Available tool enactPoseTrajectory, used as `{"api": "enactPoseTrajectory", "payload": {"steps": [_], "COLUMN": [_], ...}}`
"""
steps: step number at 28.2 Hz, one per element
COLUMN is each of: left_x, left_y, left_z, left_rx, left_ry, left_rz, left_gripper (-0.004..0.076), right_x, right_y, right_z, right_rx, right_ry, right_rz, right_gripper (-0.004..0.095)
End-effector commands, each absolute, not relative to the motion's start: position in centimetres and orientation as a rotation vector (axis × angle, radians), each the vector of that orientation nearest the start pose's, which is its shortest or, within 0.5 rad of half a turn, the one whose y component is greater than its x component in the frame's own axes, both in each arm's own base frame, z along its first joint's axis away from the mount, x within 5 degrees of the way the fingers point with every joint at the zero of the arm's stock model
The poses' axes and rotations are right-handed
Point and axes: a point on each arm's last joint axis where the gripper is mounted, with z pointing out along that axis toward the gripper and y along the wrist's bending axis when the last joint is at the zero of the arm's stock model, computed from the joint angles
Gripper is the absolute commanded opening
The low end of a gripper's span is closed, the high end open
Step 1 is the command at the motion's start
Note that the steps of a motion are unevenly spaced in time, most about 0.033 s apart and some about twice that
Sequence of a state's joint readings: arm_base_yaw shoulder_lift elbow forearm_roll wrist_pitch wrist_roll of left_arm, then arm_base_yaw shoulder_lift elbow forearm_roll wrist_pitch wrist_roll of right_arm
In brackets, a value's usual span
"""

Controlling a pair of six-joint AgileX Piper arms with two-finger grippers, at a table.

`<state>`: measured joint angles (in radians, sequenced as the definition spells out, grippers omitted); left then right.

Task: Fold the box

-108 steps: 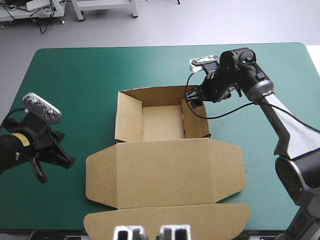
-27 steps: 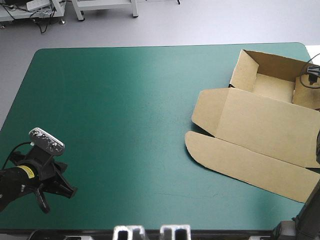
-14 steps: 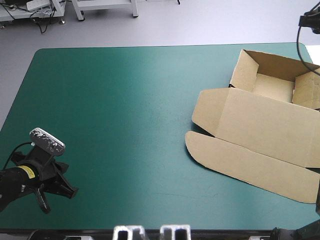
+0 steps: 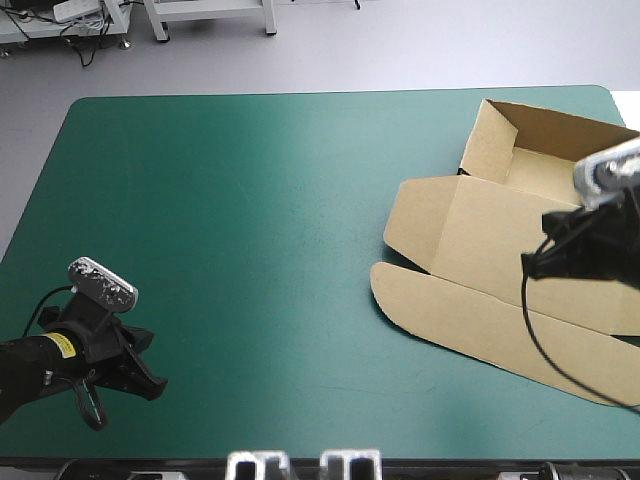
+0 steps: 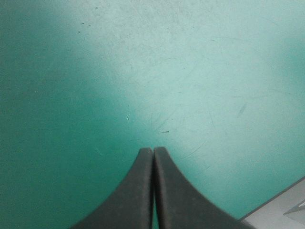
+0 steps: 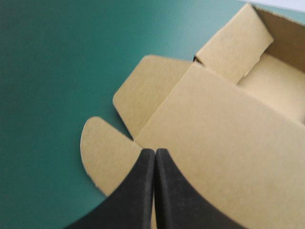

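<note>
The box (image 4: pixel 500 235) is plain brown board, matt and paper-like, with a faint fibrous grain and slightly rough cut edges. Its inner and outer faces look equally dull. The tabletop (image 4: pixel 250 200) wears a teal-green cover, smooth and mostly matt, with a soft pale sheen across its middle. Seen close, the cover shows fine scratches and small scuffs. The fingers of the left end effector (image 5: pixel 153 151) and of the right end effector (image 6: pixel 155 152) are black, smooth and matt, like moulded plastic or rubber.
</note>
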<state>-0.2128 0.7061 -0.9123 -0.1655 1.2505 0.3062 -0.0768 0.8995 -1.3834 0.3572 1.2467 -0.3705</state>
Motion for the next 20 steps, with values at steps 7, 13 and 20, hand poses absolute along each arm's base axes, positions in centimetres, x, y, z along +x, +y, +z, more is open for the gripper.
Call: {"api": "enactPoseTrajectory", "payload": {"steps": [7, 13, 20], "left_x": [8.2, 6.9, 6.8], "left_y": [-3.6, -3.4, -3.4], "left_z": [36.5, 35.8, 33.4], "left_rx": [0.636, 0.643, 0.659], "left_ry": [2.384, 2.390, 2.455], "left_rz": [-0.238, -0.238, -0.258], "left_gripper": [-0.0010, -0.0010, -0.0010], "right_x": [7.9, 5.8, 4.3], "right_y": [2.6, 2.7, 2.5], "right_z": [39.4, 36.4, 35.9], "right_rx": [-0.377, -0.381, -0.376], "right_ry": [2.270, 2.290, 2.260], "right_rz": [0.246, 0.248, 0.182], "right_gripper": [-0.0015, -0.0015, -0.0015]}}
